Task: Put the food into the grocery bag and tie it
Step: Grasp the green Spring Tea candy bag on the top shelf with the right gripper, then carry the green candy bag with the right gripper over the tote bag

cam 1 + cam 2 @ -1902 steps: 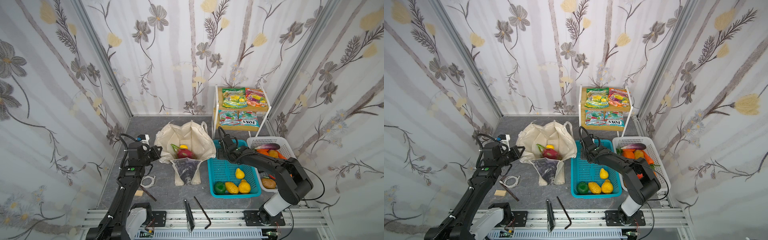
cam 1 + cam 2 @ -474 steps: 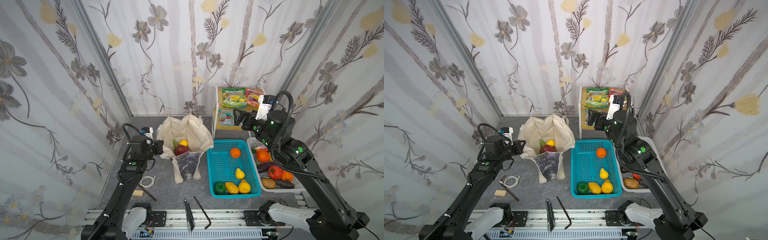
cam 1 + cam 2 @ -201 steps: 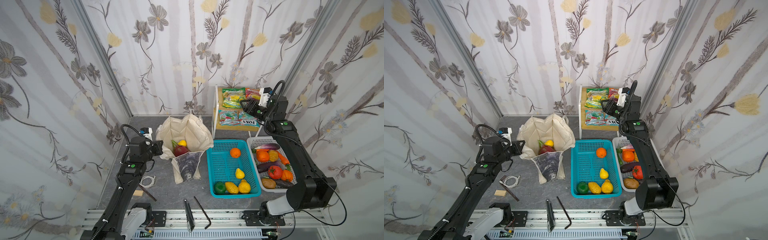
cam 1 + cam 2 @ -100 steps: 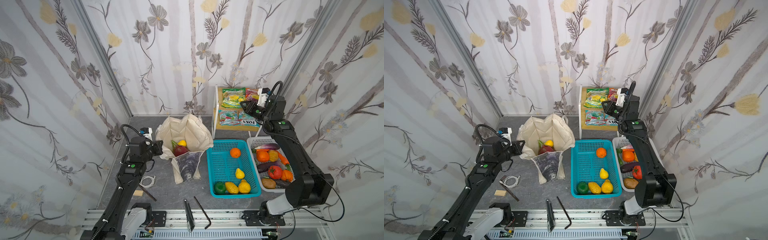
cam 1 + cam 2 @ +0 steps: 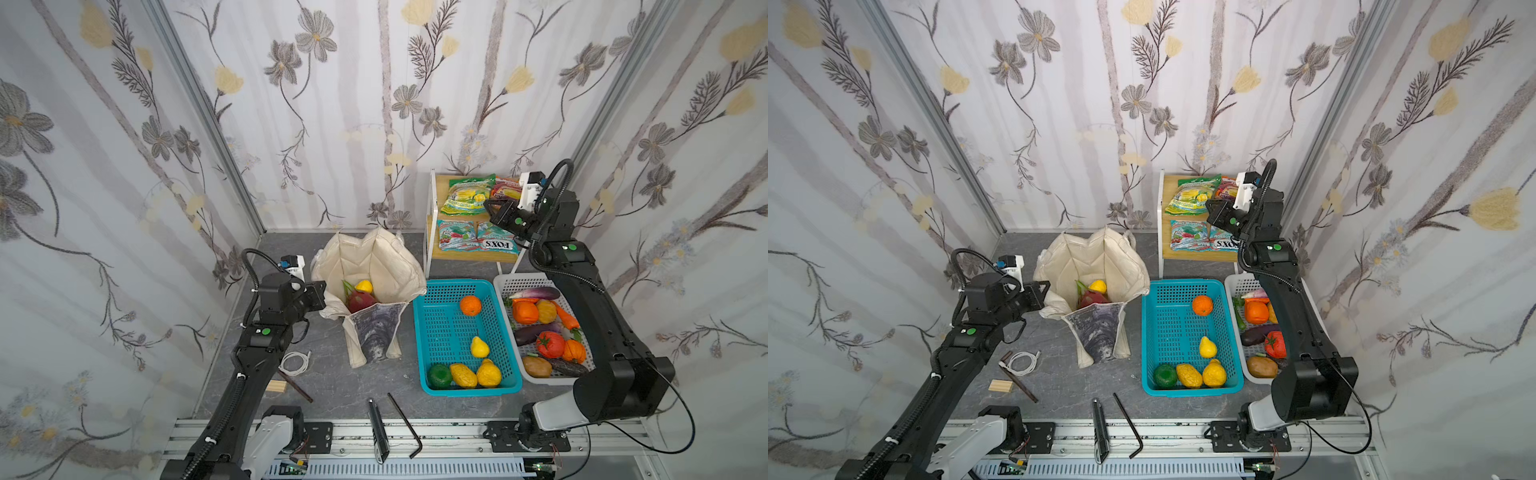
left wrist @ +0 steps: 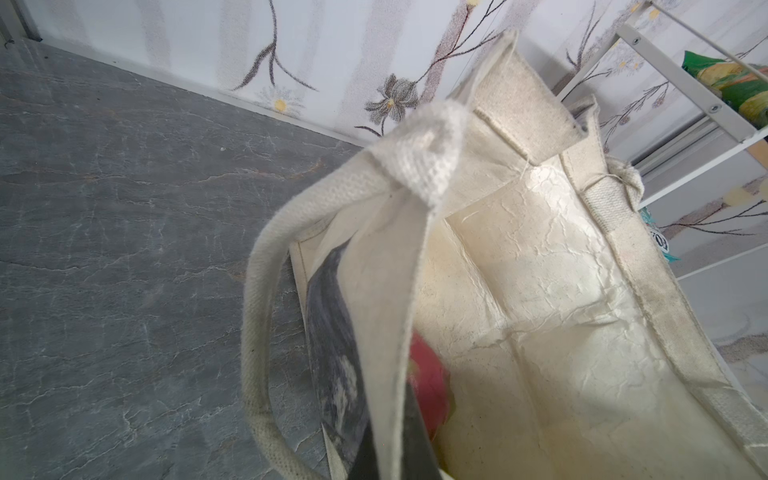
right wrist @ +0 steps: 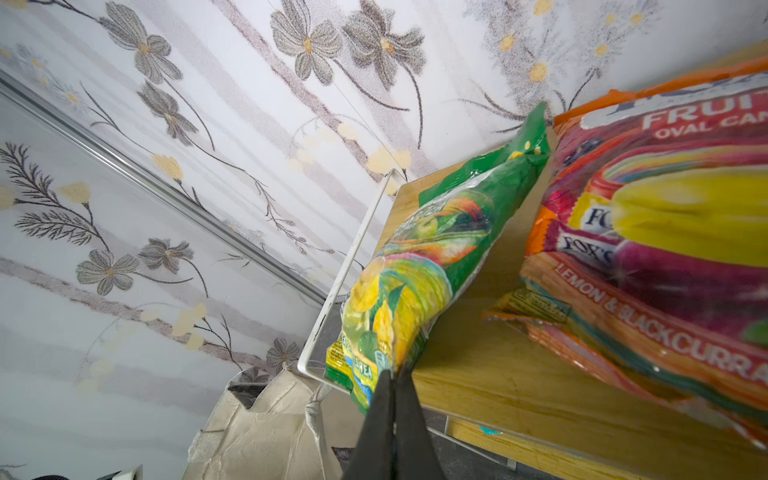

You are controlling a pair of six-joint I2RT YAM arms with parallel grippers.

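A cream canvas tote bag (image 5: 376,257) stands open, holding a magenta dragon fruit (image 5: 360,300) and a small round yellow fruit (image 5: 364,286). The right gripper (image 5: 489,206) meets a green-yellow snack packet (image 5: 465,194).

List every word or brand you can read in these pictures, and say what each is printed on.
"FRUI…" and "OVAL CAN…", cut off by the frame: orange snack packet.
"FOX'S": same packet.
"LEMON & BLACKCURRA…": same packet.
"TEA": green-yellow snack packet; its other print is blurred.
"FOX'S", upside down in a top view: teal-and-red packet.
No words readable on the grocery bag.
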